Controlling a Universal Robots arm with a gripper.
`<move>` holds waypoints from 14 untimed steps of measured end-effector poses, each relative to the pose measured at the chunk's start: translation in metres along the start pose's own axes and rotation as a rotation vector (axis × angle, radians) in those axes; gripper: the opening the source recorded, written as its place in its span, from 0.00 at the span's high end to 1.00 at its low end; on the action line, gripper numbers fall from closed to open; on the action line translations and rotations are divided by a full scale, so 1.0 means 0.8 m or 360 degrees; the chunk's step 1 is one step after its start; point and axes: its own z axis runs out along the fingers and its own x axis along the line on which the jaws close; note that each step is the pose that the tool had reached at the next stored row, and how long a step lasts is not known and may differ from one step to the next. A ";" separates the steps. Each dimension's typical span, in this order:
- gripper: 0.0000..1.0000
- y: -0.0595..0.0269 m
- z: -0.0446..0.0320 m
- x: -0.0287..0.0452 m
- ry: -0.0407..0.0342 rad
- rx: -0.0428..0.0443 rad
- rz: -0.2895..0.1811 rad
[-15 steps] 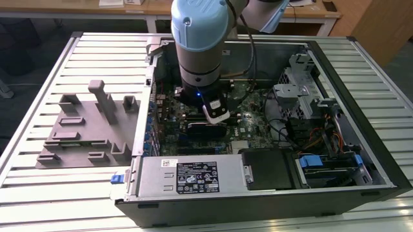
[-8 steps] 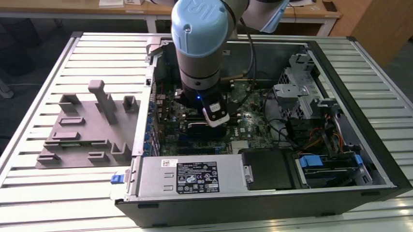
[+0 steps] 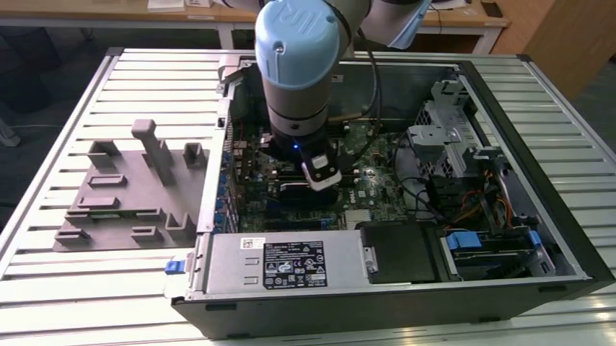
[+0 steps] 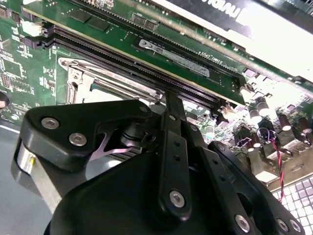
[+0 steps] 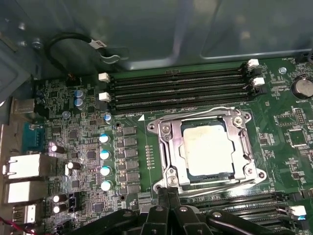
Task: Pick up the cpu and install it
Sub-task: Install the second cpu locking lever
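gripper [image 5: 168,198] above motherboard [image 5: 288,122] | fingers closed together, holding nothing | cpu [image 5: 208,149] seated flat in socket [image 5: 166,147], just beyond fingertips

Open computer case [image 3: 539,180] lies on its side on slatted metal table [image 3: 58,115]. Green motherboard [image 5: 73,132] exposed inside; empty black memory slots [image 5: 176,88] run beside the metal socket frame [image 5: 166,142]. Silver power supply [image 3: 279,263] along the case's near edge. Grey plastic fixture [image 3: 125,194] sits on the table toward the exterior view's left, beside the case.
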 end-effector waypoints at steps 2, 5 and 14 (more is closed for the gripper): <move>0.89 0.000 0.0007 0.0008 0.0000 -0.0002 0.0000; 0.89 -0.001 0.0017 0.0017 0.0001 -0.0006 0.0000; 0.89 -0.001 0.0044 0.0039 0.0004 -0.0026 0.0002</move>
